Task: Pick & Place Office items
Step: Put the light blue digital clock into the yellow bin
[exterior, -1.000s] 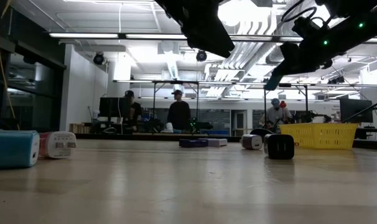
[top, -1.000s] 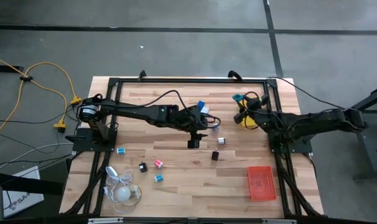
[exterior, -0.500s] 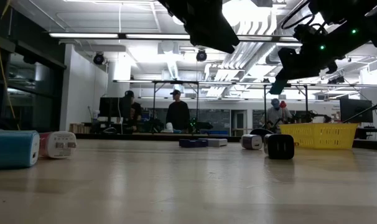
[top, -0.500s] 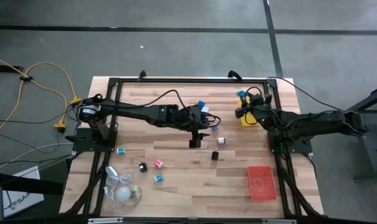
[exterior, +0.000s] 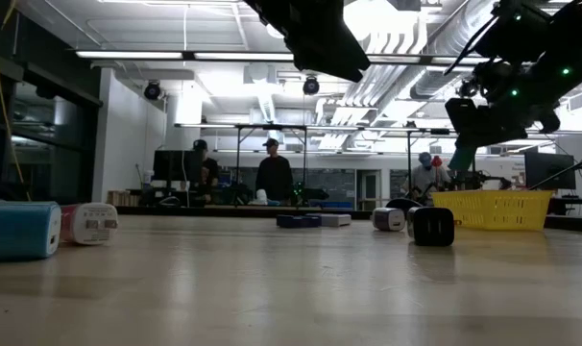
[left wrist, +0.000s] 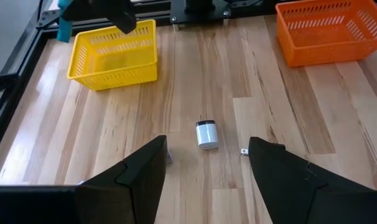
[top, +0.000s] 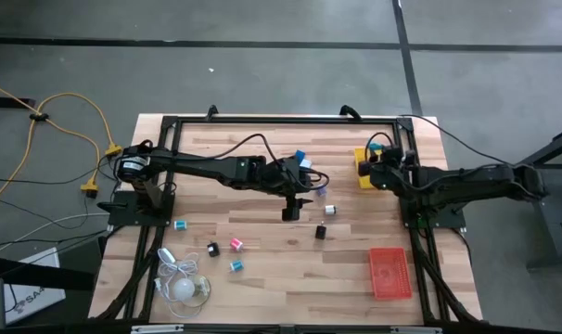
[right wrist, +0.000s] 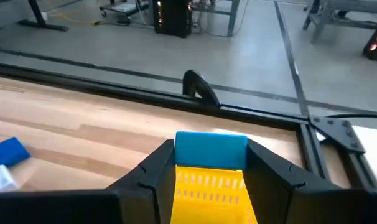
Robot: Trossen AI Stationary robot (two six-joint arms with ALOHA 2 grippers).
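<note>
Blue block carried rightward over the yellow tray [top: 366,170] (upper right of the high view).
It [right wrist: 211,150] is clamped by the right gripper [right wrist: 211,163]; the left gripper [left wrist: 204,163] is held open mid-frame above a white piece [left wrist: 206,134].

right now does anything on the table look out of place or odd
One thing: a white round bulb-like thing with a coiled white cord lies at the wooden table's near-left corner, much bigger than the tiny coloured pieces scattered nearby.
</note>
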